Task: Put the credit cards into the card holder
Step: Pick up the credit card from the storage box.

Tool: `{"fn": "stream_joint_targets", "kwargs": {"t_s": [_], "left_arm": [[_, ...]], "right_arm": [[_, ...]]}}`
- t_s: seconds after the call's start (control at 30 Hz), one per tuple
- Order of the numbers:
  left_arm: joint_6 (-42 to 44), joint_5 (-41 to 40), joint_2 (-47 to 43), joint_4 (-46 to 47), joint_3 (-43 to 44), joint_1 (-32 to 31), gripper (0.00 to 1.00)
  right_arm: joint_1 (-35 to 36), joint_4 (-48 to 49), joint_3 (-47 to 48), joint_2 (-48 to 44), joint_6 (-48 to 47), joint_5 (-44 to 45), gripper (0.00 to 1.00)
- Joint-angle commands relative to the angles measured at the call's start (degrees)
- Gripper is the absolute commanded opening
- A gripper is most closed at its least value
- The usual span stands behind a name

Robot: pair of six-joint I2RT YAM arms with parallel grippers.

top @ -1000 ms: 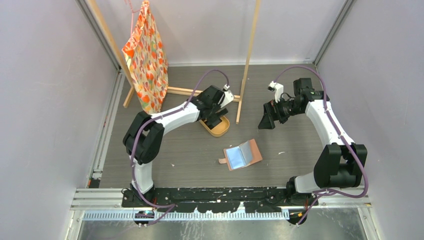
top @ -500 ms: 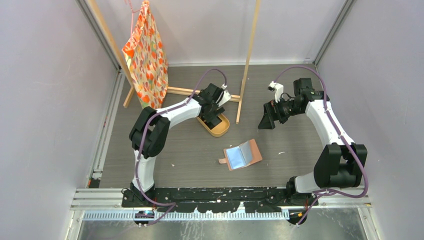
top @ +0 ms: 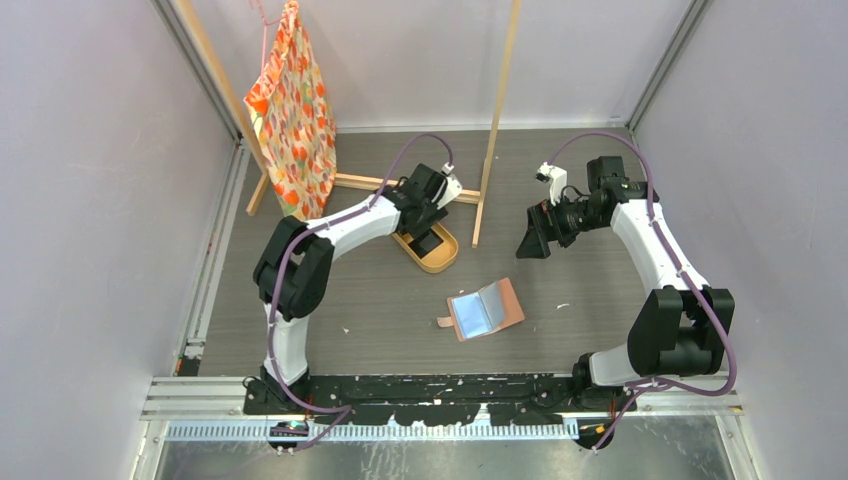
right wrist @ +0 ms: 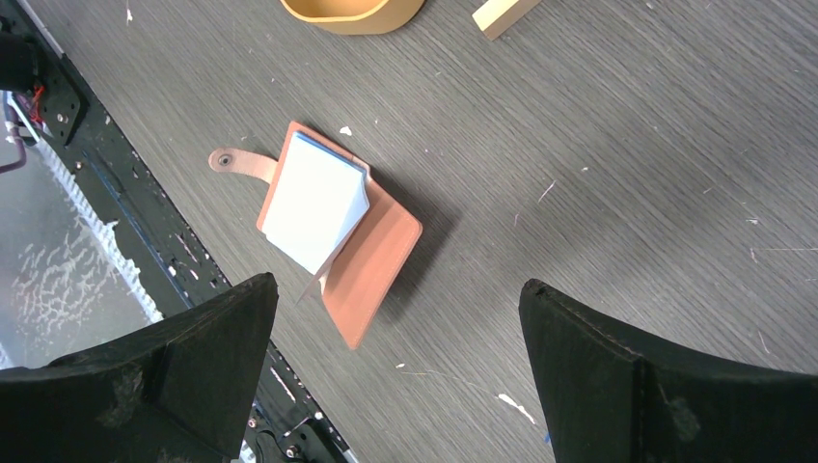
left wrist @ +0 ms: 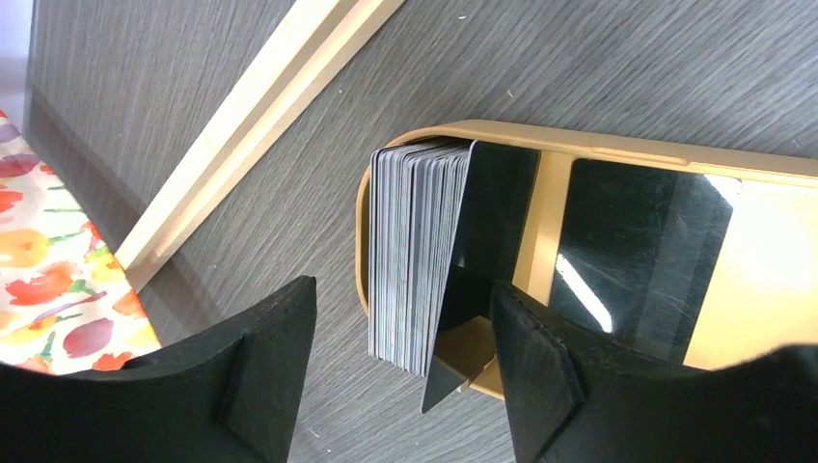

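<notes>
The credit cards [left wrist: 415, 251] stand on edge as a thick grey stack at one end of an oval tan tray [left wrist: 627, 154]. A black card [left wrist: 487, 222] leans off the stack, and another black card [left wrist: 637, 251] lies flat in the tray. My left gripper [left wrist: 400, 376] is open and hovers just above the stack, one finger on each side of it; it also shows in the top view [top: 427, 238]. The card holder [top: 485, 310] lies open on the table, snap tab to the left, and shows in the right wrist view [right wrist: 338, 231]. My right gripper [top: 530, 243] is open, empty and held high.
A wooden rack stands at the back, with an upright post [top: 497, 120] and a floor bar [top: 360, 182] just behind the tray. An orange floral cloth [top: 290, 110] hangs from it at the left. Grey walls close in both sides.
My left gripper has barely shifted over the card stack, and its arm has moved only slightly with it. The right arm and the card holder have not moved.
</notes>
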Motion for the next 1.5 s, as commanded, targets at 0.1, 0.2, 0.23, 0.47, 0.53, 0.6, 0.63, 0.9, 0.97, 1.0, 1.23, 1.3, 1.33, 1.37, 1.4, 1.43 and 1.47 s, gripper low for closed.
{"fn": "stream_joint_targets", "kwargs": {"t_s": [0.1, 0.2, 0.23, 0.47, 0.53, 0.6, 0.63, 0.9, 0.97, 1.0, 1.23, 1.3, 1.33, 1.37, 1.4, 1.43, 1.47], "left_arm": [[-1.3, -0.2, -3.8, 1.7, 0.2, 0.3, 0.58], [-1.3, 0.1, -3.4, 1.5, 0.3, 0.1, 0.46], [-1.3, 0.1, -3.4, 1.4, 0.4, 0.1, 0.41], [-1.6, 0.8, -3.4, 1.0, 0.6, -0.2, 0.15], [-1.8, 1.2, -3.5, 0.9, 0.7, -0.2, 0.11], [-2.0, 1.9, -3.7, 0.8, 0.6, -0.3, 0.07], [-2.0, 2.2, -4.0, 0.8, 0.6, -0.4, 0.05], [-3.1, 5.9, -5.9, 0.2, -0.1, -0.3, 0.0], [-3.5, 6.7, -6.5, -0.1, -0.3, -0.3, 0.0], [-3.8, 7.3, -6.9, -0.2, -0.5, -0.3, 0.0], [-8.0, 13.6, -12.4, 0.2, -2.4, -0.4, 0.0], [-9.3, 15.0, -15.4, 1.0, -3.9, -0.8, 0.0], [-10.0, 15.5, -17.1, 1.3, -4.7, -1.1, 0.0], [-11.2, 16.3, -18.6, 1.9, -5.4, -1.3, 0.0], [-12.6, 17.8, -20.4, 2.5, -5.9, -1.3, 0.0], [-14.1, 19.3, -22.1, 3.3, -6.5, -1.3, 0.0], [-17.3, 22.9, -24.0, 4.7, -7.2, -1.3, 0.0]], "right_arm": [[-0.1, -0.2, 0.9, -0.3, -0.7, -1.4, 1.0], [-0.1, -0.2, 0.9, -0.3, -0.7, -1.3, 1.0], [-0.2, -0.2, 0.9, -0.3, -0.7, -1.3, 1.0], [-0.2, -0.3, 0.9, -0.3, -0.8, -1.5, 1.0], [-0.1, -0.4, 0.9, -0.3, -0.8, -1.5, 1.0], [-0.1, -0.4, 0.9, -0.3, -0.8, -1.4, 1.0], [-0.1, -0.4, 0.9, -0.3, -0.8, -1.5, 1.0], [-0.1, -0.7, 0.9, -0.3, -1.0, -1.7, 1.0], [-0.2, -0.8, 1.0, -0.3, -1.2, -1.8, 1.0], [-0.2, -0.9, 1.0, -0.3, -1.2, -1.9, 1.0], [-0.1, -1.2, 0.8, -0.6, -1.2, -3.7, 1.0], [-0.1, -1.1, 0.7, -0.8, -0.9, -4.8, 1.0], [0.0, -0.9, 0.5, -0.9, -0.6, -5.4, 1.0], [0.0, -0.6, 0.3, -1.2, -0.2, -6.1, 1.0], [0.1, -0.2, 0.1, -1.6, 0.3, -6.7, 1.0], [0.2, 0.2, -0.1, -1.9, 0.7, -7.4, 1.0], [0.4, 0.6, -0.3, -2.5, 1.3, -8.1, 1.0]]}}
